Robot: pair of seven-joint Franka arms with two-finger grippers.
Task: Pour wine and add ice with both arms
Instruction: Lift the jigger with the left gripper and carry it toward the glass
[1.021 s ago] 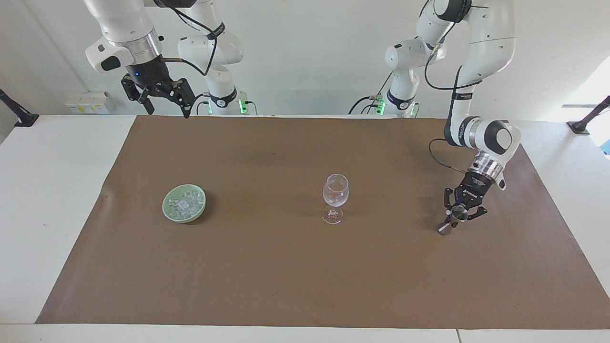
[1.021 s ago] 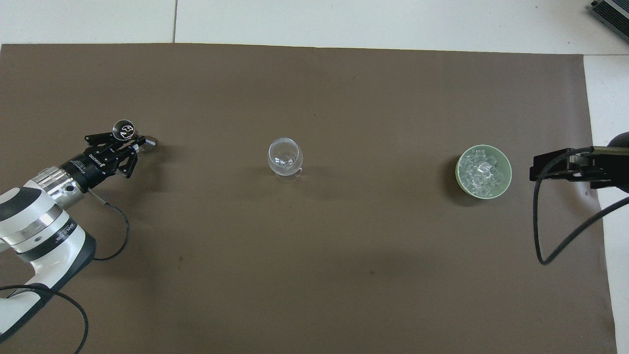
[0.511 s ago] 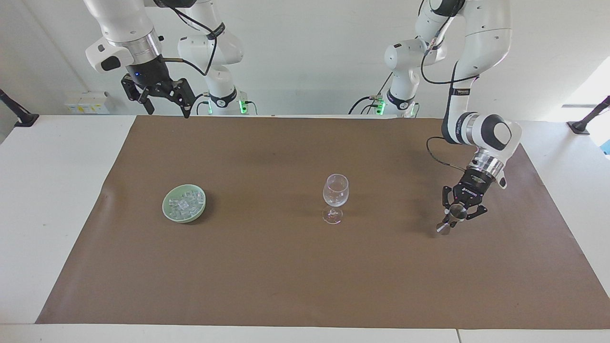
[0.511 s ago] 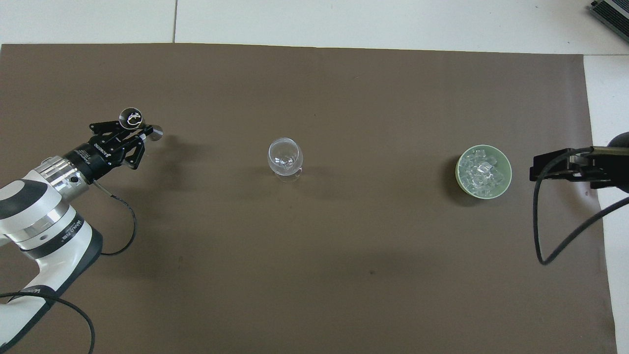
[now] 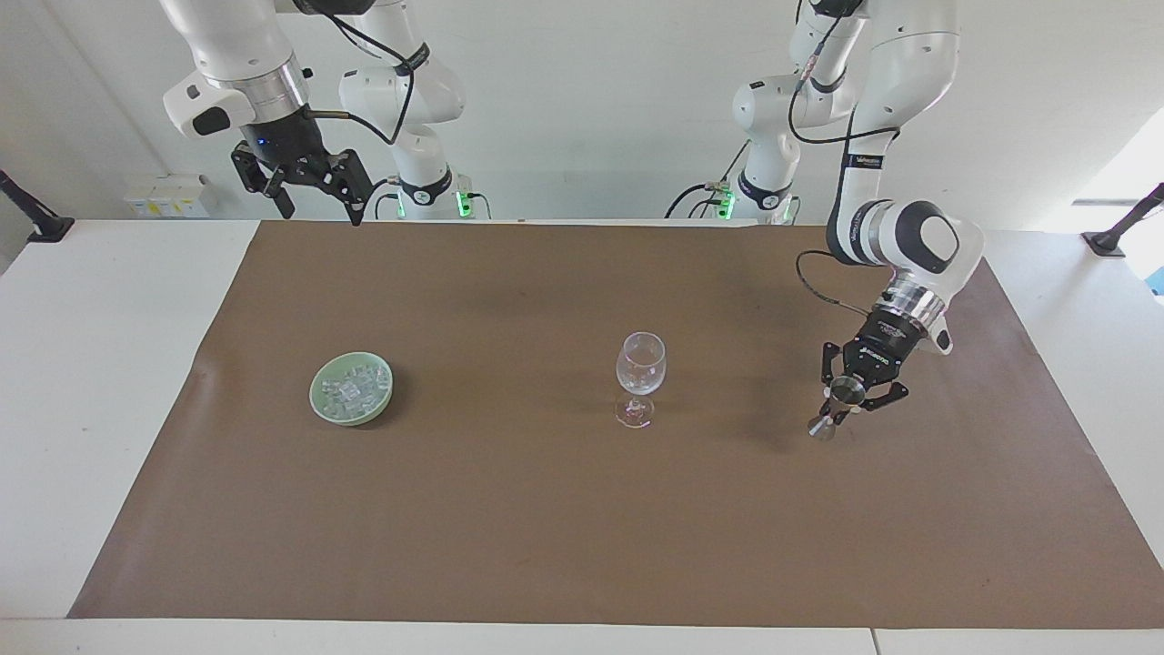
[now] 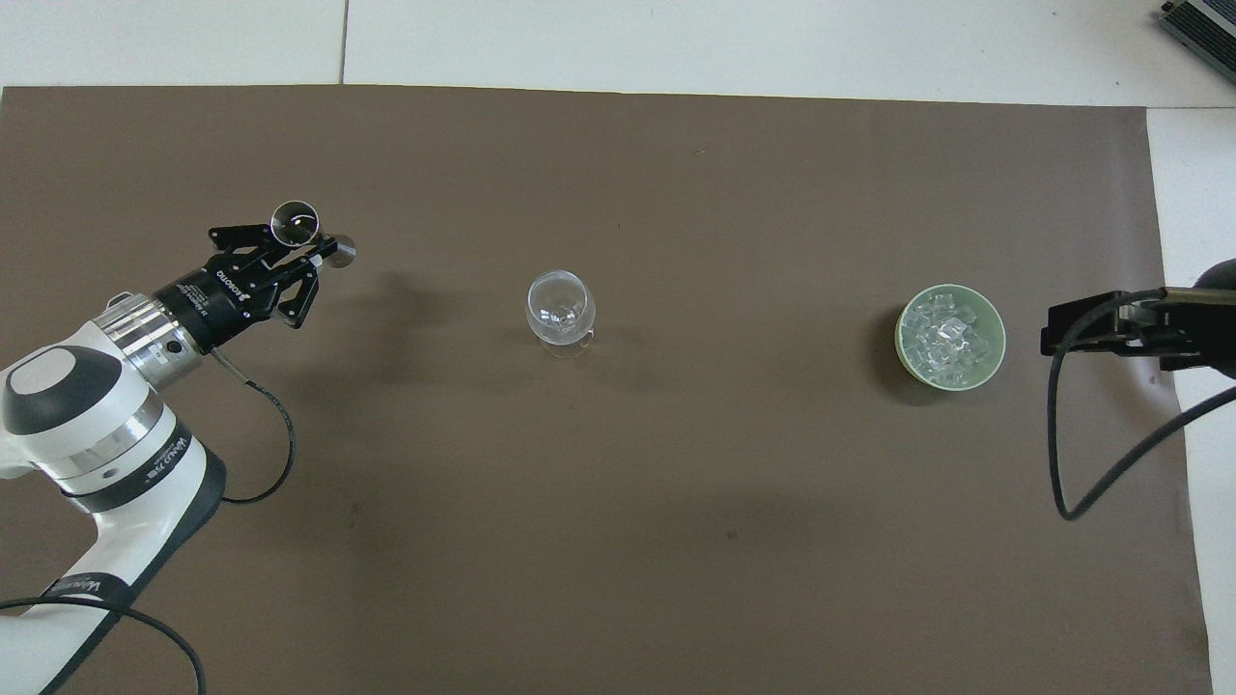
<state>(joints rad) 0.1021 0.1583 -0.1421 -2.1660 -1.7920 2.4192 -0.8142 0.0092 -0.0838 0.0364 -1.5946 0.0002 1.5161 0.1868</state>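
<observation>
My left gripper (image 5: 850, 398) is shut on a small metal jigger (image 5: 823, 426) and holds it tilted in the air over the brown mat, between the wine glass and the left arm's end of the table. In the overhead view the left gripper (image 6: 290, 248) shows the jigger's (image 6: 294, 220) open cup. The clear stemmed wine glass (image 5: 641, 364) (image 6: 560, 304) stands upright mid-mat. The ice (image 5: 353, 389) (image 6: 946, 340) lies heaped in a green bowl (image 5: 318, 393) (image 6: 903, 333) toward the right arm's end. My right gripper (image 5: 321, 207) (image 6: 1072, 328) is open and empty, waiting high up.
A brown mat (image 5: 546, 528) covers most of the white table (image 5: 100, 382). A black cable (image 6: 1062, 454) hangs from the right arm near the bowl. Another cable (image 6: 275, 454) loops under the left wrist.
My left gripper has carried the jigger up a little and toward the wine glass. The right arm, glass and bowl have not moved.
</observation>
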